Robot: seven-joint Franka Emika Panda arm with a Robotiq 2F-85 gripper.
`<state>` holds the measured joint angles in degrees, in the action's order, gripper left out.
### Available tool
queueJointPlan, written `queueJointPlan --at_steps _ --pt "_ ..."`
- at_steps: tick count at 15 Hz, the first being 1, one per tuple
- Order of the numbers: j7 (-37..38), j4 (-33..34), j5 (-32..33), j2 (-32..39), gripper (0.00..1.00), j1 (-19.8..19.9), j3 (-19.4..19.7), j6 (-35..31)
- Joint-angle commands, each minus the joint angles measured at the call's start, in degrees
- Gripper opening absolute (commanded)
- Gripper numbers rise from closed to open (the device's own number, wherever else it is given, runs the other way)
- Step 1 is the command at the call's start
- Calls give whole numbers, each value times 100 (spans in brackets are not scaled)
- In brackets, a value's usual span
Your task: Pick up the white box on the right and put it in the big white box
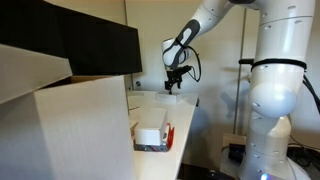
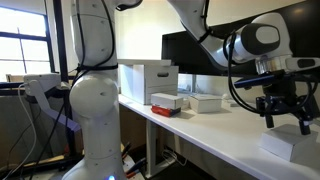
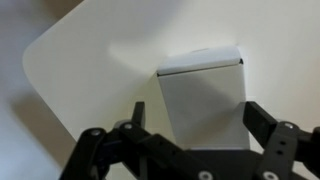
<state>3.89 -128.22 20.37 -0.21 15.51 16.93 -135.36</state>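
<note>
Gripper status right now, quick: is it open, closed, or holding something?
Gripper: open, holding nothing, poised above the small white box.

You're looking down on the box (image 3: 200, 95), which is lying on the white surface (image 3: 95, 50) near its rounded corner. Your gripper (image 3: 197, 118) is hanging over it with the fingers (image 3: 262, 122) spread wide, one showing on each side of the box's near end. The box is sitting between them, and neither finger is touching it.
</note>
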Motion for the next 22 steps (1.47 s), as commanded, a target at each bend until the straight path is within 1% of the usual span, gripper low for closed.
queueJointPlan --at_steps 1,5,10,14,18,20,22 --pt "-131 -5 -198 14 100 21 -32 135" --pt "-516 63 -685 27 100 11 -46 557" --pt "-655 44 -1044 29 100 19 -45 548" --pt "-680 51 -1174 29 100 19 -45 577" --pt "-1085 50 -1472 34 100 27 -38 556" --pt "-1297 40 -1499 43 100 33 -33 471" --pt "-1195 16 -1261 48 100 35 -31 319"
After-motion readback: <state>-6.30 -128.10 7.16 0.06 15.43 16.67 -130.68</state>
